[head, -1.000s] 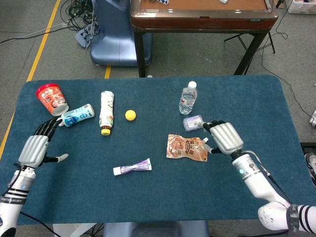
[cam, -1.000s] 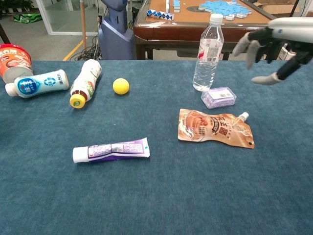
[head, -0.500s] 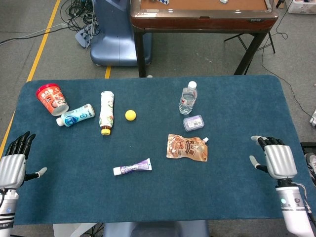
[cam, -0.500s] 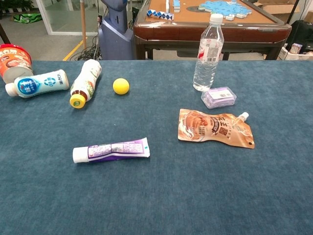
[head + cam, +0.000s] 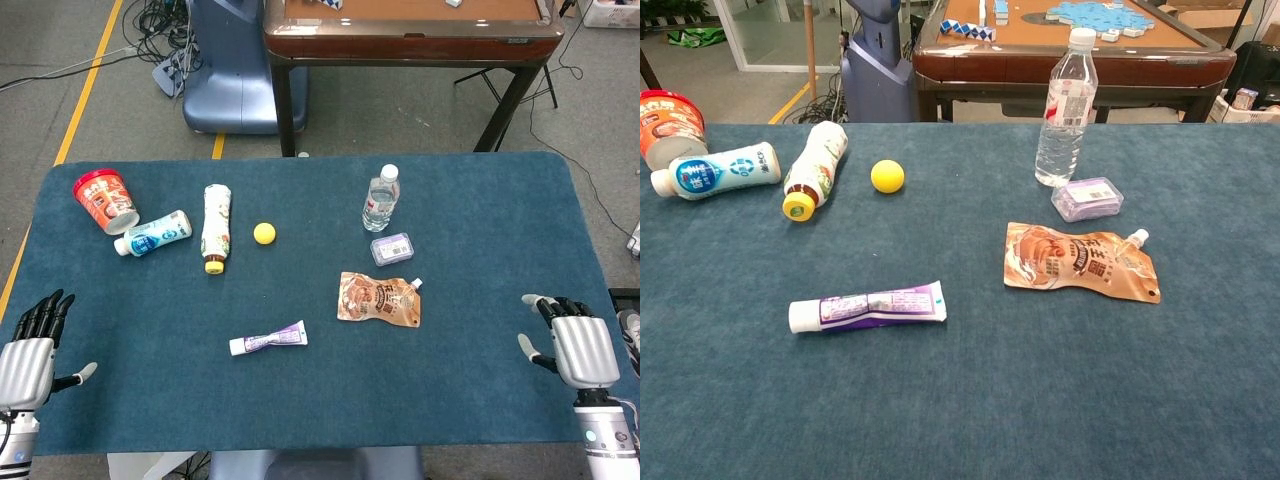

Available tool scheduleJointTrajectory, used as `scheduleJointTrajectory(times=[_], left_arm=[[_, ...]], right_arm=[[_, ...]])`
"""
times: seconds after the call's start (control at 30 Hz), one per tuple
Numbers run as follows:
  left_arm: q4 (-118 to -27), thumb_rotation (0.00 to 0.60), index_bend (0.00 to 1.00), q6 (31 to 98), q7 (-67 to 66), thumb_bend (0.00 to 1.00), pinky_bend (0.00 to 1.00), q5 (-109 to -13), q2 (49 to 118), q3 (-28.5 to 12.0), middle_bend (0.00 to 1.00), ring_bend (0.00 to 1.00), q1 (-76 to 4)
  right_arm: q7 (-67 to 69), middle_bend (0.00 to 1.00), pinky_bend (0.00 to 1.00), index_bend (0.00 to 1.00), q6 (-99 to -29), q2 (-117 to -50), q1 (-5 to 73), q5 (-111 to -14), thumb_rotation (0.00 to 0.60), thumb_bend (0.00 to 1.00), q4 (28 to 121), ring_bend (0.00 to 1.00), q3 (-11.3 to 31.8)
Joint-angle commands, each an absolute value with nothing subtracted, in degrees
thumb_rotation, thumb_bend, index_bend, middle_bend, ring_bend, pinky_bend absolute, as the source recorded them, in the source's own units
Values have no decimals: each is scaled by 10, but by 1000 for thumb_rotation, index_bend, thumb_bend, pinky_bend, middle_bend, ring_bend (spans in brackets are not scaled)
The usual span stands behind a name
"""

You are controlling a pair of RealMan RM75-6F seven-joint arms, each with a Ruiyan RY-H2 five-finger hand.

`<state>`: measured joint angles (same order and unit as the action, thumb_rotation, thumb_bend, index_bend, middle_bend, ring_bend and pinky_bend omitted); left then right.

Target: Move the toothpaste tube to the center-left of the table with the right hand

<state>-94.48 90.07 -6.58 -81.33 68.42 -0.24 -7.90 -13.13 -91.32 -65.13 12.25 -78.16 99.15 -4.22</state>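
While both arms sat back at the near corners of the table (image 5: 480,200), we saw the right hand (image 5: 578,345) at the near right edge with its fingers spread and nothing in them. The left hand (image 5: 28,345) lay likewise at the near left edge, fingers apart and holding nothing. We found the toothpaste tube (image 5: 268,339) lying flat near the middle of the front half, cap end pointing left, well apart from either hand. To its right lay a brown pouch (image 5: 379,299), and beyond that a small purple box (image 5: 391,248) just beside an upright water bottle (image 5: 381,199). A yellow ball (image 5: 264,233) sat further back.
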Motion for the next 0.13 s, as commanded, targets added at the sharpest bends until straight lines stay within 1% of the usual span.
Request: scheduleJointTrajectory(times=[0.03,0.13], left_arm=[[-945,600,0,902,-67,23,57,-815,686,-5,0,0,-76],[-945,600,0,900,-65,23,57,-816,686,-8,0,0,-74]], right_arm=[[-141,419,344,319,-910,-651,116,-788,600,335,994,328,-35],[-141,421,344,324,-907,-651,110,-791,600,335,995,331,-29]])
